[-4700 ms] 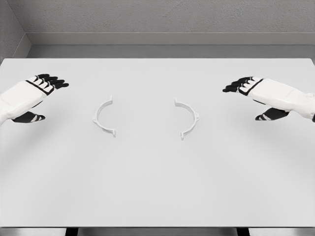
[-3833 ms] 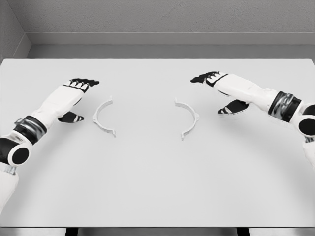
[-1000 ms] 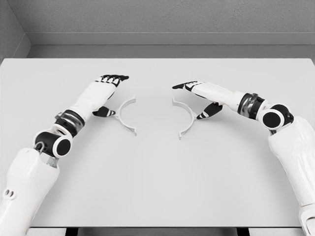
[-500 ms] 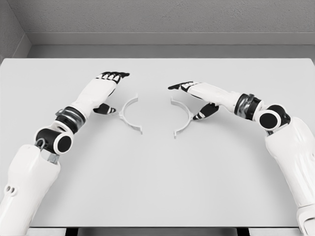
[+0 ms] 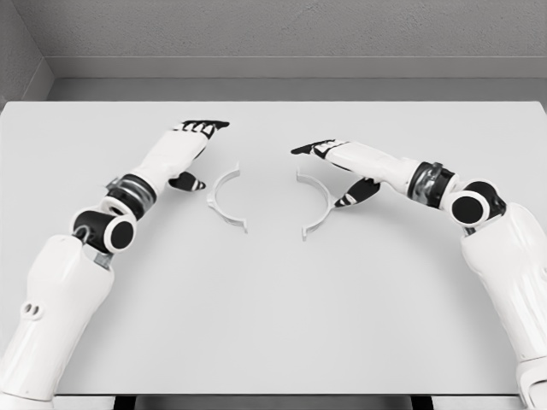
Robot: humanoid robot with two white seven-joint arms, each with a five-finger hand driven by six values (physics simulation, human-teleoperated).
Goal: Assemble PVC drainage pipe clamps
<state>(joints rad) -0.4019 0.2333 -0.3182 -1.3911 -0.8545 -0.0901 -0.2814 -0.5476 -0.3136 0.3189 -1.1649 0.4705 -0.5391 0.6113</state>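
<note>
Reaching in from the lower left, the left arm (image 5: 60,299) stretches over the table and ends in the left hand (image 5: 181,152), which lies palm down with its dark fingers (image 5: 203,125) straight and close together and the thumb (image 5: 186,181) hanging apart below them. It holds nothing; the thumb tip sits just beside the left clamp half (image 5: 224,200) without clearly touching it. That white half ring lies flat on the table, its open side facing right. A short way to the right lies the right clamp half (image 5: 318,201), also flat, its open side facing left, so the two arcs face each other with a gap between them. The right hand (image 5: 346,162) hovers over the outer curve of the right clamp half, fingers extended and near one another, pointing left, thumb spread downward with its tip just beside the outer edge of the arc; whether it touches cannot be told. It grips nothing. The right arm (image 5: 504,256) comes in from the lower right edge.

The table (image 5: 273,316) is plain pale grey, with a darker front edge. Behind it runs a grey floor strip and a rough grey wall (image 5: 291,30). No writing or labels can be read.
</note>
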